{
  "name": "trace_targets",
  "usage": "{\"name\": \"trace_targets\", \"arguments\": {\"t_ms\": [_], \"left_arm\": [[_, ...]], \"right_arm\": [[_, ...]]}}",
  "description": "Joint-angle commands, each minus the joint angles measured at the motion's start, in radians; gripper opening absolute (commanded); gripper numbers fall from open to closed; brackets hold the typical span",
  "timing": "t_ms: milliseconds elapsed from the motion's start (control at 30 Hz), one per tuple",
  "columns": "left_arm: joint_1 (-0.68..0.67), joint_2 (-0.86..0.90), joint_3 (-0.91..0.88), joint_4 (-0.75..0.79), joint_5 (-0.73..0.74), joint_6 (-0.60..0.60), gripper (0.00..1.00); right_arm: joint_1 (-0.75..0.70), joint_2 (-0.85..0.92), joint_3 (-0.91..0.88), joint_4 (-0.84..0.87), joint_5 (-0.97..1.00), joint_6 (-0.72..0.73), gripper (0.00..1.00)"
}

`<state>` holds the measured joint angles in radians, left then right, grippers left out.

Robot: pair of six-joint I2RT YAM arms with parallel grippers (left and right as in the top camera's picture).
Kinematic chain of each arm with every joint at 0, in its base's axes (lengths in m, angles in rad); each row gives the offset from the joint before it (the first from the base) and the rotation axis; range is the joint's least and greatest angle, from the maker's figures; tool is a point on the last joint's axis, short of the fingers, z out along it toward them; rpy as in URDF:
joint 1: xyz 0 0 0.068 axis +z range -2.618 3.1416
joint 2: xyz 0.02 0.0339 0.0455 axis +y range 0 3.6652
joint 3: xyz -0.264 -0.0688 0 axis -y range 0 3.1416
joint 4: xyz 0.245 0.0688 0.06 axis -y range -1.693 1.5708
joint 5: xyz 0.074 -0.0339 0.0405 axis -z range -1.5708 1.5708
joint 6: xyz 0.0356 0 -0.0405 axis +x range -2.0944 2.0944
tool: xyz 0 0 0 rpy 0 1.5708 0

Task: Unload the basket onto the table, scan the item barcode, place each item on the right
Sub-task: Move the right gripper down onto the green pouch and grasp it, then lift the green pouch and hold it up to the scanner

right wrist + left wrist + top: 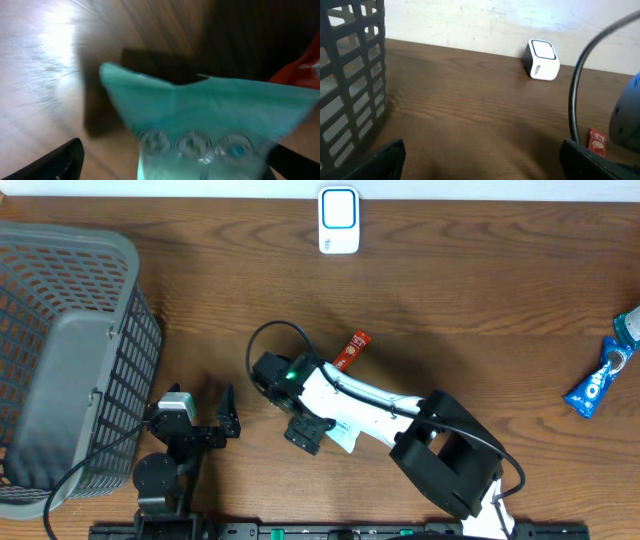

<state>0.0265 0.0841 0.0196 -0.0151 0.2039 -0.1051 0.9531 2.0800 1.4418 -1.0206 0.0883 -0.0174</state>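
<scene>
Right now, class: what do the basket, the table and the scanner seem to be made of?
Basket: grey moulded plastic, matte, judging by its open grid walls. Table: brown wood or wood-look laminate, with visible grain and a soft sheen. Scanner: white glossy plastic, probably, with a blue-edged face.

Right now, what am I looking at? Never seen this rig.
Two robot arms work at a wooden table. One picture looks down from above; the other two come from a camera on each wrist. On the table are a grey basket, a white box that is likely the scanner, a red sachet and a blue Oreo pack. The left pincer is open and empty. The right pincer stands open around a teal packet; that view is blurred and shows no firm grip.
</scene>
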Motion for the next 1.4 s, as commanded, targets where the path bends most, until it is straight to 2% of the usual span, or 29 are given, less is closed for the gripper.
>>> {"name": "trace_targets", "arguments": {"t_ms": [0, 67, 100, 133, 167, 300, 433, 600, 633, 800, 967, 1067, 1200, 1267, 1367], "left_arm": [[0.006, 0.000, -0.016, -0.034, 0.013, -0.005, 0.98], [0.006, 0.000, -0.016, -0.034, 0.013, -0.005, 0.98], [0.006, 0.000, -0.016, -0.034, 0.013, -0.005, 0.98], [0.006, 0.000, -0.016, -0.034, 0.013, -0.005, 0.98], [0.006, 0.000, -0.016, -0.034, 0.013, -0.005, 0.98], [0.006, 0.000, -0.016, -0.034, 0.013, -0.005, 0.98], [0.006, 0.000, -0.016, -0.034, 0.013, -0.005, 0.98], [0.006, 0.000, -0.016, -0.034, 0.013, -0.005, 0.98], [0.006, 0.000, -0.016, -0.034, 0.013, -0.005, 0.98], [0.006, 0.000, -0.016, -0.034, 0.013, -0.005, 0.98], [0.006, 0.000, -0.016, -0.034, 0.013, -0.005, 0.98], [0.006, 0.000, -0.016, -0.034, 0.013, -0.005, 0.98], [0.006, 0.000, -0.016, -0.034, 0.013, -0.005, 0.98], [0.006, 0.000, -0.016, -0.034, 0.013, -0.005, 0.98], [0.006, 0.000, -0.016, -0.034, 0.013, -0.005, 0.98]], "right_arm": [[-0.013, -0.031, -0.045, 0.020, 0.042, 0.058, 0.93], [-0.013, -0.031, -0.058, 0.021, 0.070, 0.082, 0.75], [-0.013, -0.031, -0.061, 0.018, 0.093, 0.099, 0.53], [-0.013, -0.031, -0.061, 0.016, 0.114, 0.112, 0.41], [-0.014, -0.031, -0.061, 0.017, 0.125, 0.116, 0.38], [-0.016, -0.031, -0.061, 0.006, 0.190, 0.090, 0.15], [-0.018, -0.033, -0.053, -0.027, 0.180, 0.123, 0.01], [-0.075, -0.050, 0.055, -0.125, -0.126, 0.054, 0.01], [-0.114, -0.060, 0.129, -0.192, -0.304, -0.031, 0.01], [-0.254, -0.064, 0.283, -0.329, -0.810, -0.229, 0.01], [-0.430, -0.063, 0.275, -0.323, -1.323, -0.422, 0.01], [-0.531, -0.046, 0.257, -0.255, -1.596, -0.525, 0.01], [-0.563, -0.021, 0.255, -0.079, -1.650, -0.565, 0.01], [-0.558, -0.020, 0.245, -0.012, -1.650, -0.708, 0.01], [-0.532, -0.020, 0.238, 0.005, -1.650, -0.995, 0.01]]}}
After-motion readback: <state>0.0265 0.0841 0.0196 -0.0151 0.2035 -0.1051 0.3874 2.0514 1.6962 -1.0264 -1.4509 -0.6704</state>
